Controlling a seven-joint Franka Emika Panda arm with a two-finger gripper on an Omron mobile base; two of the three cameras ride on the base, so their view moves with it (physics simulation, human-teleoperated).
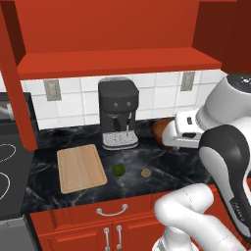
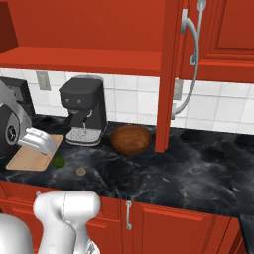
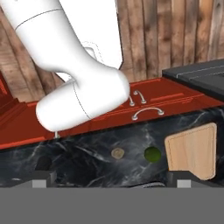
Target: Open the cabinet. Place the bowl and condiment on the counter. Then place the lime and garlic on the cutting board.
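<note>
**Now: cabinet open, bowl and shaker down, lime and garlic off the board**

Nearest me, along the front edge of the black marble surface [image 2: 198,168], I see the condiment [image 2: 136,177] standing upright, a small dark shaker just above the lower red cabinets [image 2: 163,223]. Left of it, a little further in, the garlic [image 1: 145,172] and the lime [image 1: 118,169] lie near each other but apart, both on bare marble. The cutting board [image 1: 81,167] sits just left of the lime, not touching it, and carries nothing.

My gripper [image 1: 172,131] hangs over the surface to the right of the coffee machine [image 1: 118,113], with the jaws spread wide and nothing between them. From the hand view I look back at the lime, the garlic and the board.

Further back, the bowl [image 2: 130,139] rests on the surface beside the coffee machine, close to the tiled wall. Above, the cabinet [image 2: 171,74] stands with its doors swung out, and its shelf [image 1: 117,62] looks bare.
</note>
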